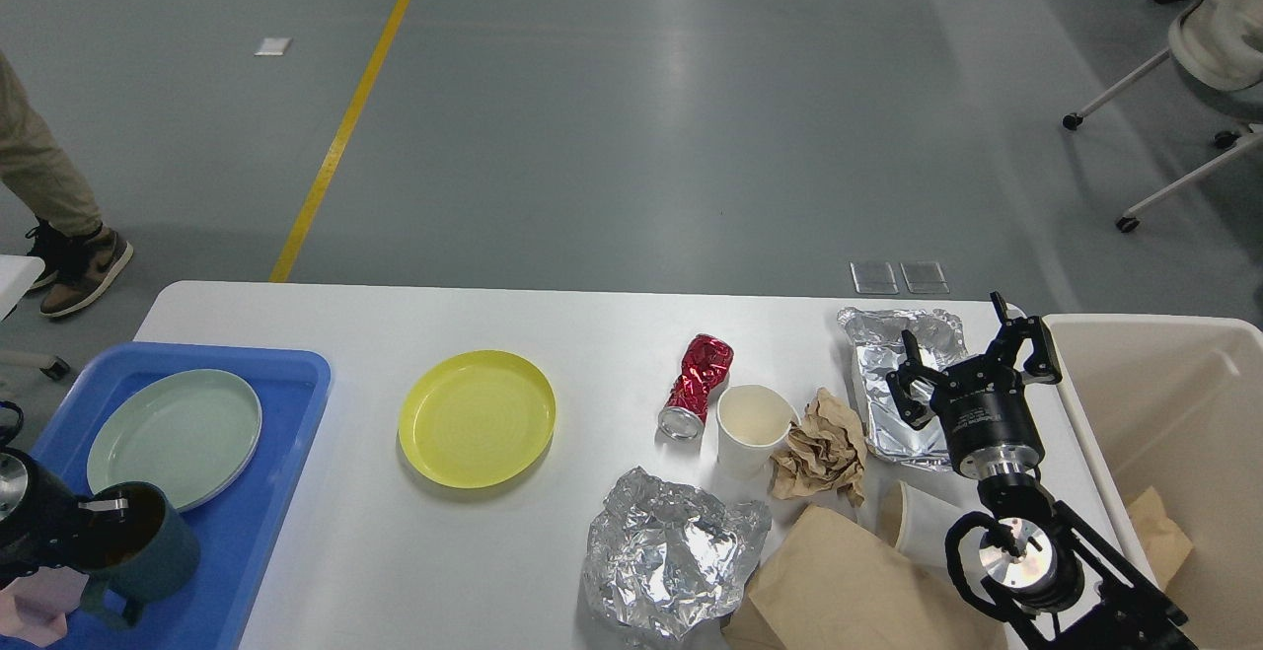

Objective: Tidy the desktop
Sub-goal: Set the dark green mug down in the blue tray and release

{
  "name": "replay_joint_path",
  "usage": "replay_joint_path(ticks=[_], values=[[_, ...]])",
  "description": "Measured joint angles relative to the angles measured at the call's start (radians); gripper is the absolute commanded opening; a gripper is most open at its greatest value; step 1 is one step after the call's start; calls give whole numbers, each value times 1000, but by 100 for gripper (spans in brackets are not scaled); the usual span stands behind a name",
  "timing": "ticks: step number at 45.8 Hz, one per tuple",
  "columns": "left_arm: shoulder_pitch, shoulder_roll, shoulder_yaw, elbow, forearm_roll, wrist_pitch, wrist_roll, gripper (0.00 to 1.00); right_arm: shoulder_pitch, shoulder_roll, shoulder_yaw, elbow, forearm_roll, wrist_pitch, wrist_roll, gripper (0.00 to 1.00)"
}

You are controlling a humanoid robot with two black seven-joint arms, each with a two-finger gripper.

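Right now my right tool (972,354) hangs with its two fingers spread apart and nothing between them, above the foil tray (903,389) near the right edge of the white worktop (395,551), which fills the lower part of the view. My left tool (99,522) is at the dark green mug (143,541) over the blue tray (247,532); it seems to clamp the mug's rim, though it is too dark for me to tell. A pale green plate (176,436) lies in that tray. On the worktop sit a yellow plate (477,418), a crushed red can (697,386) beside a paper cup (753,428), crumpled brown paper (819,448), a wad of foil (671,551) and a brown paper bag (849,586). A beige bin (1164,413) stands just beside the worktop's right edge.
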Motion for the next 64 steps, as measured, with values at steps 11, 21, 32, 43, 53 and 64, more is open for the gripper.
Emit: replay_joint_path(ticks=[11,21,32,43,53,64], values=[[25,-1,-19,1,6,27,1,0,0,0,0,0,-1,0,0,100],[35,-1,-23,-8,10,27,1,0,0,0,0,0,-1,0,0,100],[39,9,-26,-8,1,32,0,63,0,0,0,0,0,0,0,100],[38,11,-32,-8,-7,81,4,91,1,0,0,0,0,0,0,100],[36,13,-25,-11,-6,78,10,95,0,0,0,0,0,0,0,100],[28,25,-20,-15,-5,67,13,96,0,0,0,0,0,0,0,100]])
